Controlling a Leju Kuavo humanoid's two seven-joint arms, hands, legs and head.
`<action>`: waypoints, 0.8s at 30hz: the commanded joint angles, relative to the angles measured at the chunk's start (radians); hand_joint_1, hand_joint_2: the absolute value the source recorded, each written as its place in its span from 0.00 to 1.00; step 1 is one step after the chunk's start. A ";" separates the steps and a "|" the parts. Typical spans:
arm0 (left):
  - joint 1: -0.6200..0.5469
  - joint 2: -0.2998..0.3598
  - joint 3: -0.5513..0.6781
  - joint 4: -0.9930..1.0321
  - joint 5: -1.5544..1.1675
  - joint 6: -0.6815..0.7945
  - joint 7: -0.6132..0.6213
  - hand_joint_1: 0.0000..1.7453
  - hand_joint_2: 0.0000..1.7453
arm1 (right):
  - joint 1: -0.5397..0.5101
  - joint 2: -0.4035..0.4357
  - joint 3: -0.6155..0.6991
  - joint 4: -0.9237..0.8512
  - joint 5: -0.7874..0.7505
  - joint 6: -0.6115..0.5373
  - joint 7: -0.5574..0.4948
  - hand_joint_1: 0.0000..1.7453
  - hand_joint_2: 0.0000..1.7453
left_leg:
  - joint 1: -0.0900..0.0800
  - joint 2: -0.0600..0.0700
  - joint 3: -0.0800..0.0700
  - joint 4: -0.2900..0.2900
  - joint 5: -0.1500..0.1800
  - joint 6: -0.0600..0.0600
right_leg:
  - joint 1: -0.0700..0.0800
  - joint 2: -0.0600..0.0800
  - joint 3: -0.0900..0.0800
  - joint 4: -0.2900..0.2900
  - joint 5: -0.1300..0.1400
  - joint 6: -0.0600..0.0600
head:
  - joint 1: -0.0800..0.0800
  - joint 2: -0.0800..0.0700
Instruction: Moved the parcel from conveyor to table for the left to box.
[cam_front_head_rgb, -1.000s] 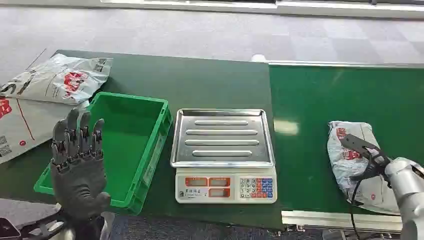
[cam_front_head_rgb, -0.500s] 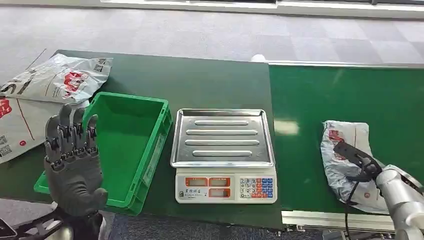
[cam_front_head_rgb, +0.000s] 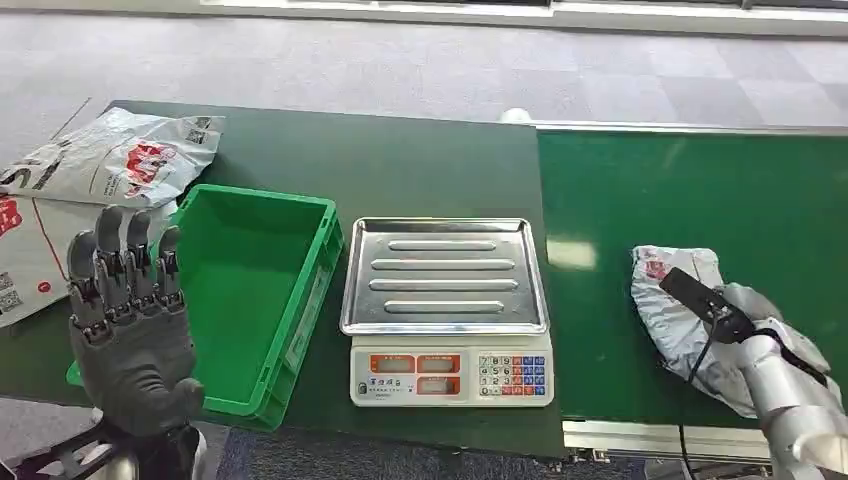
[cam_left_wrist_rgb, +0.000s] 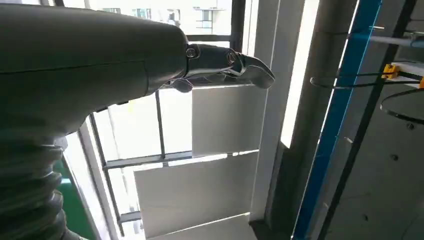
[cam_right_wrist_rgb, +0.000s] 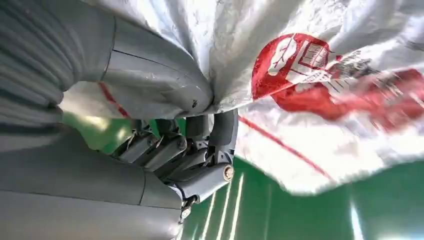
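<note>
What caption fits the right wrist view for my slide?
Right hand grips the white-and-red parcel above the green conveyor.

A parcel-sorting station in an office-like hall. A green conveyor (cam_front_head_rgb: 700, 200) runs beside a green table (cam_front_head_rgb: 400, 165) with a scale (cam_front_head_rgb: 446, 310), a green crate (cam_front_head_rgb: 255, 290) and printed mailer bags (cam_front_head_rgb: 120, 155). Grey carpet tiles (cam_front_head_rgb: 400, 60) cover the floor; the left wrist view shows tall windows (cam_left_wrist_rgb: 200, 165).
</note>
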 joint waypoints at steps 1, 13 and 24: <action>-0.027 -0.011 -0.010 0.008 0.027 0.024 0.002 0.00 1.00 | -0.097 0.117 0.056 -0.490 0.155 -0.174 0.155 1.00 1.00 | -0.001 0.011 -0.002 0.002 -0.001 -0.001 | -0.001 0.010 -0.006 0.004 0.002 -0.002 | 0.000 0.000; -0.044 -0.010 -0.010 0.056 0.043 -0.006 0.002 0.00 1.00 | -0.139 0.123 0.093 -0.608 0.143 -0.224 0.061 1.00 1.00 | 0.000 0.004 -0.001 0.000 0.001 -0.001 | 0.000 0.004 -0.003 0.001 0.002 -0.002 | 0.000 0.000; -0.131 -0.007 -0.054 0.167 0.047 -0.065 0.002 0.00 1.00 | -0.150 0.408 0.643 -0.495 -0.028 0.047 -0.236 1.00 1.00 | 0.004 0.017 0.005 -0.003 0.001 -0.004 | 0.004 0.018 -0.002 -0.001 0.006 -0.006 | 0.000 0.000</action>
